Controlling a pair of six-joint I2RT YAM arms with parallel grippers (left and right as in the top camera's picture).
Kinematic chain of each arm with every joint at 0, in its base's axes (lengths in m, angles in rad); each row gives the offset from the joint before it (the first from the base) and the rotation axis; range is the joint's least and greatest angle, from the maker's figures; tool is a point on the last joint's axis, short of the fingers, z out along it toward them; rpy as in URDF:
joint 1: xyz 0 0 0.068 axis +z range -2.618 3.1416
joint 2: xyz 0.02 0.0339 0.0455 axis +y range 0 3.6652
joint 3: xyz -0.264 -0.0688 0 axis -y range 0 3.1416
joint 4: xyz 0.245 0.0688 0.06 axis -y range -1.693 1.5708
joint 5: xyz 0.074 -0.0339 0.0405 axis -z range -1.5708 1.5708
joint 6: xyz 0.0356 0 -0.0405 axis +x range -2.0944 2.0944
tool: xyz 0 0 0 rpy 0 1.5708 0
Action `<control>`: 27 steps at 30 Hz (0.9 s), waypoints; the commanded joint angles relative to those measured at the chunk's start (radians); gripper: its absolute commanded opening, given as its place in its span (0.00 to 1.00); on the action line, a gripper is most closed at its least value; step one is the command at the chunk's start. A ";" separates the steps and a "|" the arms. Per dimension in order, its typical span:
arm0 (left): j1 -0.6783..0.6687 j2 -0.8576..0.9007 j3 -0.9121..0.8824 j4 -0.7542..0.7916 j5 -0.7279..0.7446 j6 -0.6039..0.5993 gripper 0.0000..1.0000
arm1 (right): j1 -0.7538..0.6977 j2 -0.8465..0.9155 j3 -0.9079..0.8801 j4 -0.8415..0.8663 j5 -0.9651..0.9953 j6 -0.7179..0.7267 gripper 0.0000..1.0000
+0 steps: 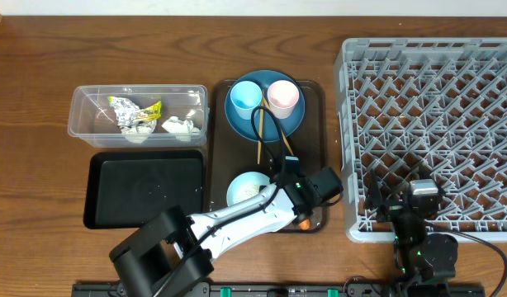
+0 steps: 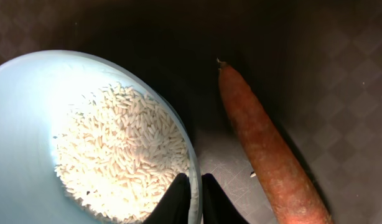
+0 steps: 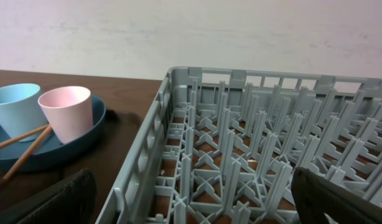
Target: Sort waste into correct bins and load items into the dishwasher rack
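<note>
White bowl [image 2: 54, 112] is located at the near end of the dark-brown serving tray [image 1: 311, 107], toward its left edge. Loose rice [image 2: 122, 149] is heaped inside against the wall nearest the fingers. Left gripper [image 2: 196, 200] is seen clamped on the bowl's rim, one finger inside and one outside, at the side facing the carrot [image 2: 265, 149]. The carrot lies flat on the tray just beside the bowl, near the tray's near-right corner, not touching it. Right gripper [image 3: 197, 202] is spread wide and holds nothing; it hangs over the near edge of the dishwasher rack [image 3: 253, 143]. Handling, judged: the bowl is taken to be stiff, thin-walled and smooth, so a rim pinch may slip or pivot under the off-centre load. The rice is loose and will pour at a slight tilt, so the bowl should be kept level until it is over a bin. The carrot is judged firm, tapered and apt to roll; hold is best taken across its thick middle.
</note>
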 commanded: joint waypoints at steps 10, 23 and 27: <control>0.001 0.013 -0.016 -0.009 -0.005 0.080 0.06 | -0.018 0.000 -0.002 -0.004 0.003 -0.011 0.99; 0.002 -0.037 -0.015 -0.020 0.010 0.145 0.06 | -0.018 0.000 -0.002 -0.004 0.003 -0.011 0.99; 0.002 -0.093 -0.014 -0.022 0.011 0.145 0.06 | -0.018 0.000 -0.002 -0.004 0.003 -0.011 0.99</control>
